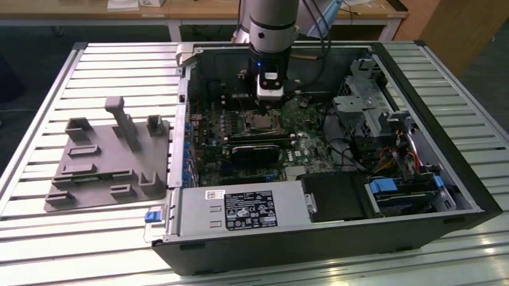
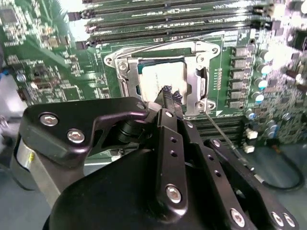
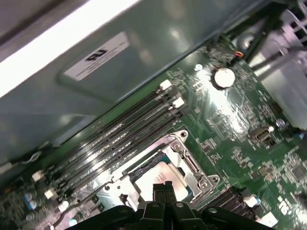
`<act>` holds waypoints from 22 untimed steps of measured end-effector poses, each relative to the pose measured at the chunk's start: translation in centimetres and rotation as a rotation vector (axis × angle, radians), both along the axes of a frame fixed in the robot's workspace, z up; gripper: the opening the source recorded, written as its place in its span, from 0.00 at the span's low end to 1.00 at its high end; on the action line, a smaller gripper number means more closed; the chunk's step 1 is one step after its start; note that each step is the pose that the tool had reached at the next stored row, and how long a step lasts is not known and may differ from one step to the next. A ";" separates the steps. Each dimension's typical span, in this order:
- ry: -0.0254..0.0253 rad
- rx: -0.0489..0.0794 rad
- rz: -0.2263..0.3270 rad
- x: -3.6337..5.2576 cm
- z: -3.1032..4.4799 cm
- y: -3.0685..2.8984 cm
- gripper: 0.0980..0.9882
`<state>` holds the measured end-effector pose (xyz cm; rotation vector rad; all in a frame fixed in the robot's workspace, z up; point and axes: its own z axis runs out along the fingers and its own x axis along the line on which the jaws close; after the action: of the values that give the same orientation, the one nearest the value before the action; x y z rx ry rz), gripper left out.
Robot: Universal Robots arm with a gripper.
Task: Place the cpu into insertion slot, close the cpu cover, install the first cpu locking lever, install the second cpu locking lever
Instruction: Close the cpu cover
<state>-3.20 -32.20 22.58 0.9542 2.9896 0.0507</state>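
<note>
Exterior view: your gripper (image 1: 270, 100) hangs inside the PC case (image 1: 318, 253), just above the slot (image 1: 261, 122). A grey tray (image 1: 104, 161) sits well apart on the exterior view's left.
Second wrist view: cpu (image 2: 154, 76) is in the slot, cover (image 2: 163, 58) frames it, RAM slots (image 2: 168, 24) are beside it.
First wrist view: jaws together, nothing held, tips over the cpu's edge.

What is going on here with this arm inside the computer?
A robot arm reaches into an open computer case. Its tool, fingers together, is right above the cpu, which already sits in the insertion slot. The cpu cover appears folded down around it. A thin wire lever beside the socket sticks out loose, so the locking seems not yet done.
</note>
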 end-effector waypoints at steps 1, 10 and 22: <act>0.0000 0.000 0.019 0.00 0.00 0.00 0.01; 0.0000 0.000 0.182 0.00 -0.01 0.00 0.01; -0.0104 -0.002 0.391 0.00 -0.05 0.00 0.01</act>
<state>-3.20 -32.20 22.53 0.3544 3.1141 0.0532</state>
